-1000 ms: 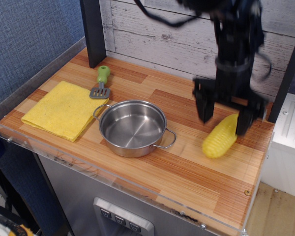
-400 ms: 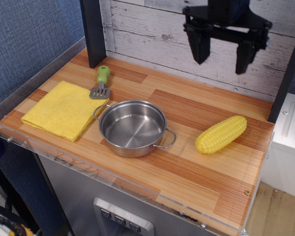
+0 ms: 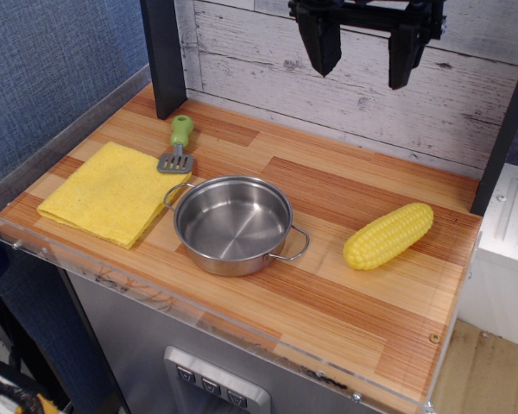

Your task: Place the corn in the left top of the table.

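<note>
With the hand [image 3: 363, 60] released and empty high above the bench [image 3: 328, 293], descend squarely over the corn [image 3: 388, 235], right of the pan [image 3: 233, 224], gripping across its middle.

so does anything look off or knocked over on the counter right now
Nothing stands out. The corn lies intact on the right of the table, the pan sits upright and empty, the yellow cloth lies flat, and the gripper hangs open above.
</note>
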You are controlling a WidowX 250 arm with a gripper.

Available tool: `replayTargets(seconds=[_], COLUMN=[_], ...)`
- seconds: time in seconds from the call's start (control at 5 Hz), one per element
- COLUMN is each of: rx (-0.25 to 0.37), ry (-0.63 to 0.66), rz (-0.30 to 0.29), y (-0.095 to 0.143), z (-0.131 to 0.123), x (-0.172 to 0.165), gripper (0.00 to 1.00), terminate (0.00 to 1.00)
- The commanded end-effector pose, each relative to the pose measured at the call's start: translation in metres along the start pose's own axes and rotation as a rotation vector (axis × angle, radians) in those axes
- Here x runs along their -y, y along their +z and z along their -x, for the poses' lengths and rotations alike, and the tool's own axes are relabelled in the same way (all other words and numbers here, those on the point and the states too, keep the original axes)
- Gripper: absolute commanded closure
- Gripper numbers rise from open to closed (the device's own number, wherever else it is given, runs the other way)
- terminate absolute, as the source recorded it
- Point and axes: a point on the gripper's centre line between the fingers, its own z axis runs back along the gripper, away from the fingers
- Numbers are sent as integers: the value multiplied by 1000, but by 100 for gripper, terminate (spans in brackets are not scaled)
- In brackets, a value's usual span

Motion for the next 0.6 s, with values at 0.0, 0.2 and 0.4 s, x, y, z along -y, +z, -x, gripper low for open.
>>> replayTargets(seconds=[0.0, 0.2, 0.4], rx=[62, 62, 62], ry=[25, 25, 25], rz=[-17, -17, -17], y=[24, 24, 24], z=[2, 2, 2], x=[-5, -5, -5], gripper=[0, 0, 0], terminate=[0, 0, 100])
